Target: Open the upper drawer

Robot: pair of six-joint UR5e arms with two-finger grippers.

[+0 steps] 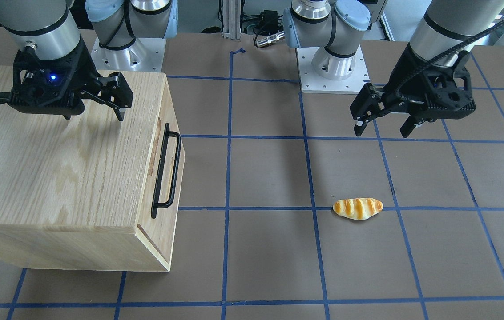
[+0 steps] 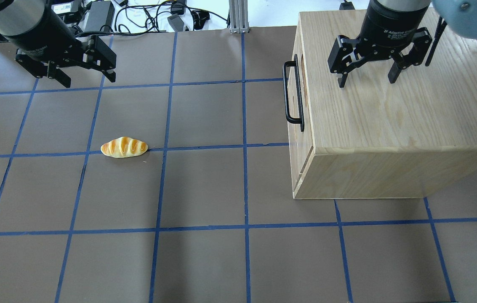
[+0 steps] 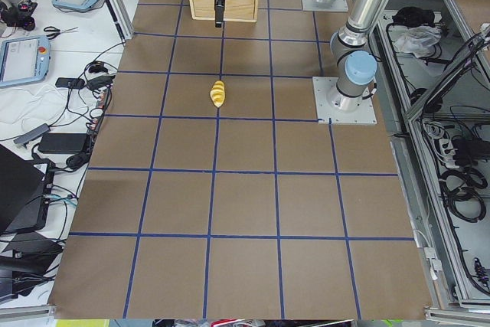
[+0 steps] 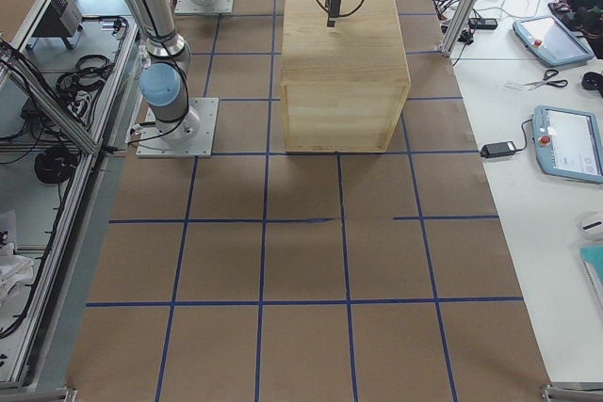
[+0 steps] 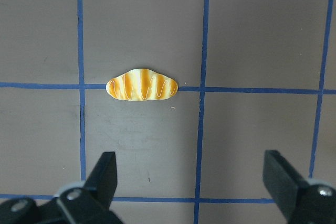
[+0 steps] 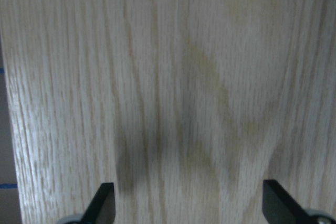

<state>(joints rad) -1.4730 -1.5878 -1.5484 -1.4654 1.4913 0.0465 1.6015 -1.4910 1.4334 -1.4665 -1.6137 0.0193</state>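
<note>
The oak-grain cabinet [image 1: 56, 169] stands on the table, its front facing the table's middle. The upper drawer front [image 1: 165, 111] with its slot sits flush in the cabinet, shut. Its long black bar handle [image 1: 166, 171] also shows in the overhead view [image 2: 293, 94]. My right gripper [image 1: 94, 118] hovers open and empty over the cabinet's top, back from the front edge [image 2: 366, 82]; its wrist view [image 6: 190, 203] shows only the wooden top. My left gripper [image 2: 89, 81] is open and empty above the bare table, far from the cabinet [image 1: 381, 132].
A toy bread loaf [image 2: 123, 147] lies on the brown table with blue tape lines [image 2: 204, 189], below my left gripper's wrist view [image 5: 142, 85]. The arm bases [image 1: 332, 66] stand at the table's back edge, with cables beyond.
</note>
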